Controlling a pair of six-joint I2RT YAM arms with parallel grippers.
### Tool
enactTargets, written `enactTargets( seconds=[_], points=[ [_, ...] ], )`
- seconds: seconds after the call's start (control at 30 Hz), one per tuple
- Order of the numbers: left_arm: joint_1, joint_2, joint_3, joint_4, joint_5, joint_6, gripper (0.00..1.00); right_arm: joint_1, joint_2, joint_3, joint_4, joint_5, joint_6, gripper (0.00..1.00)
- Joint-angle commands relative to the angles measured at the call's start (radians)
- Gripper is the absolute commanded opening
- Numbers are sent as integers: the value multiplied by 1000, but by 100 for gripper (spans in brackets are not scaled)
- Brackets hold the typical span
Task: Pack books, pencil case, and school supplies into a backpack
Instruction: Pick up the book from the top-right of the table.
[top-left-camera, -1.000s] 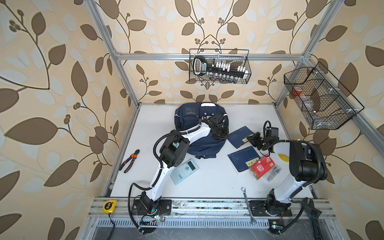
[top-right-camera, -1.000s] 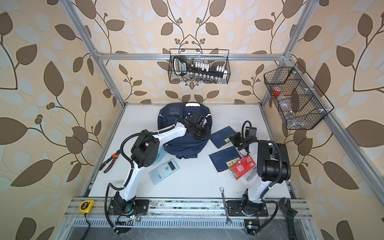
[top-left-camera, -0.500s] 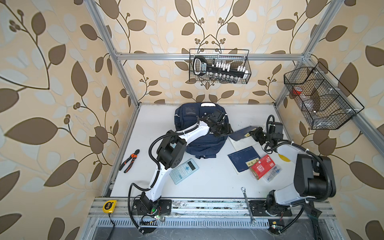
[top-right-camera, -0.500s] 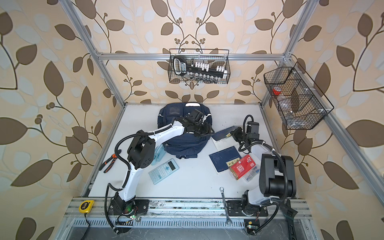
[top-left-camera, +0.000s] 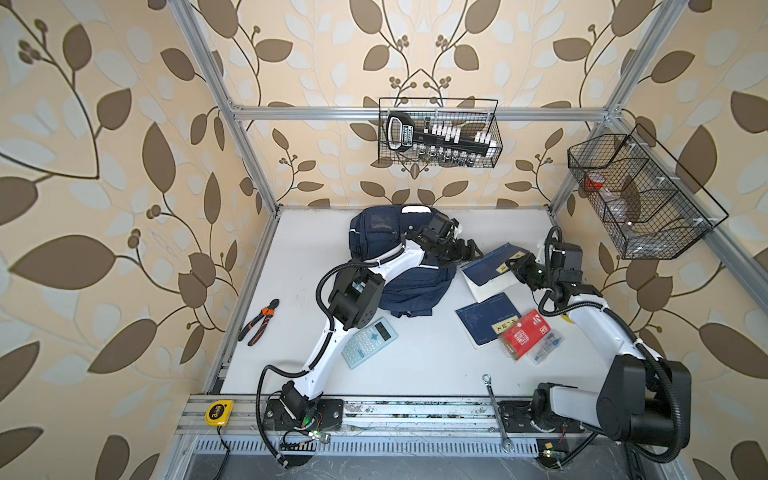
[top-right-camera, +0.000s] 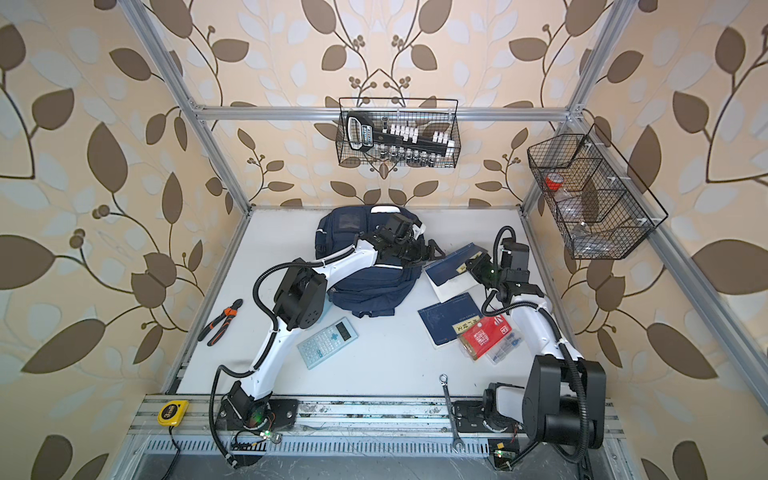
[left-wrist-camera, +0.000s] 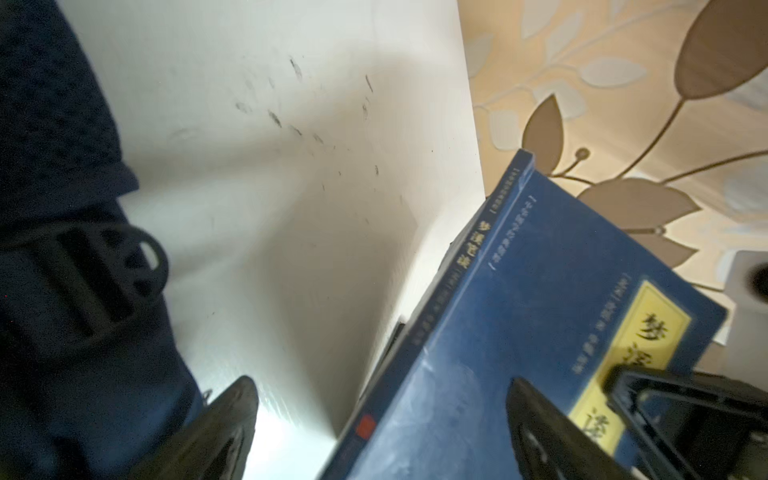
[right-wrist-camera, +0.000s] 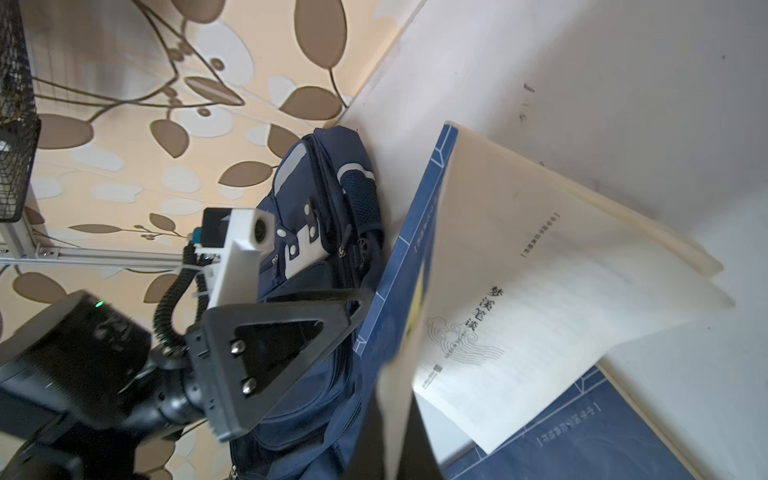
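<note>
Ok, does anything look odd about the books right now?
Yes. The raised book, pinched by the shut jaws of the right gripper, hangs open: its cream pages sag away from the blue cover. The other book lies flat.

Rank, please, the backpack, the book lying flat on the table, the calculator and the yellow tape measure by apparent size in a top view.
1. backpack, largest even though partly hidden.
2. flat book.
3. calculator, somewhat smaller than the book.
4. tape measure, clearly smallest.
</note>
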Motion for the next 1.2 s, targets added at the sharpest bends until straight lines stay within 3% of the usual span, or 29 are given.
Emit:
enactTargets(
  seconds=[0.0,0.07,0.23,0.5,0.7,0.87,0.97,1.03,1.1,1.17],
  points=[
    [52,-7,-35,177,133,26,97,0,-18,-15,-39,-16,-35,0],
    [61,10,-29,218,177,23,98,-1,-23,-23,-36,-19,-38,0],
    [6,65,62,98,274,170,92,-1,-18,-27,-33,-32,-51,0],
    [-11,67,-16,146,267,158,77,0,-14,-34,-23,-42,-54,0],
    [-21,75,16,136,251,143,44,0,-10,-49,-11,-39,-53,0],
    [-21,31,-68,181,219,132,25,0,7,-65,2,-28,-52,0],
    [-21,8,-98,213,199,116,11,0,15,-74,7,-16,-52,21],
    [-21,0,-104,222,184,104,0,0,15,-76,6,-3,-55,40],
    [-20,-10,-104,223,169,92,0,-3,9,-76,-6,19,-65,53],
    [-20,-22,-112,247,174,79,0,-3,0,-77,-15,37,-78,60]
  ],
)
